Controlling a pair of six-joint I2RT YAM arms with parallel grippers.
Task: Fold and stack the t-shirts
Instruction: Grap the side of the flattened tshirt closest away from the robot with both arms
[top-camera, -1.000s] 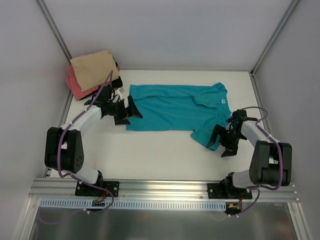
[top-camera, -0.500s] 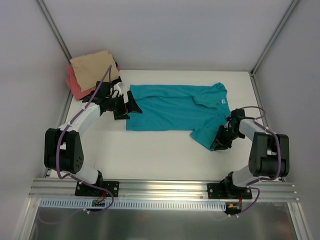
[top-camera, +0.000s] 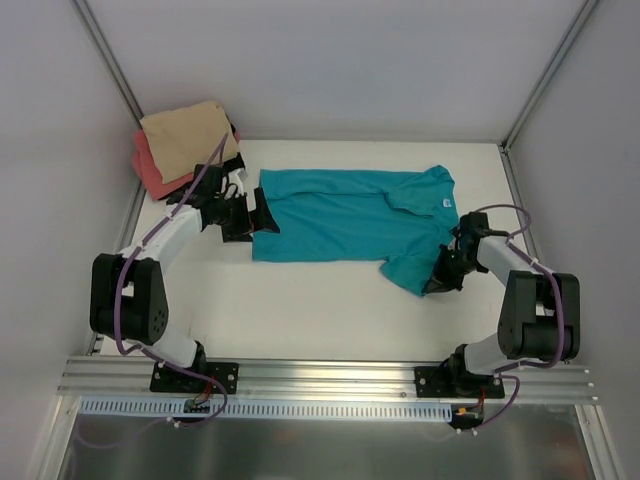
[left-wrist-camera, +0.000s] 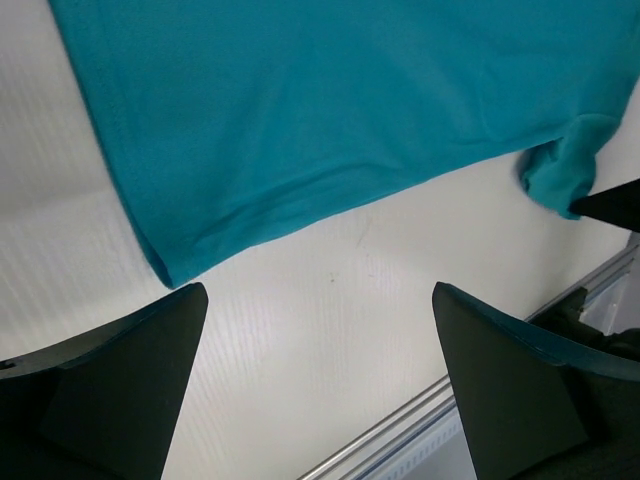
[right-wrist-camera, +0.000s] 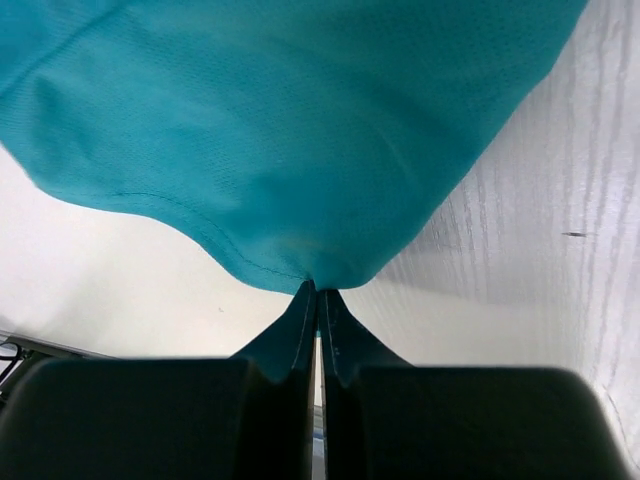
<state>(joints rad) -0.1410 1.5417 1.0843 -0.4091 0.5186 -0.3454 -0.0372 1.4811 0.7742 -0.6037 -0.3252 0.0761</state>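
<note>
A teal t-shirt (top-camera: 345, 215) lies spread flat on the white table, its white neck label (top-camera: 444, 201) at the right. My right gripper (top-camera: 441, 277) is shut on the hem of the shirt's near-right sleeve. In the right wrist view the pinched teal cloth (right-wrist-camera: 290, 130) bulges just above the closed gripper (right-wrist-camera: 320, 292). My left gripper (top-camera: 256, 219) stands wide open at the shirt's left edge. In the left wrist view the shirt's corner (left-wrist-camera: 175, 262) lies by the left finger, and nothing is between the fingers of that gripper (left-wrist-camera: 318, 300). A folded tan t-shirt (top-camera: 185, 138) rests on a coral-pink t-shirt (top-camera: 150, 172) at the back left.
White walls with metal corner posts (top-camera: 110, 70) close the table in on three sides. An aluminium rail (top-camera: 330, 380) runs along the near edge by both arm bases. The folded stack sits close behind the left arm.
My right gripper has moved in to the teal sleeve and shut on its hem. My left gripper has shifted slightly toward the shirt's left edge and stays open.
</note>
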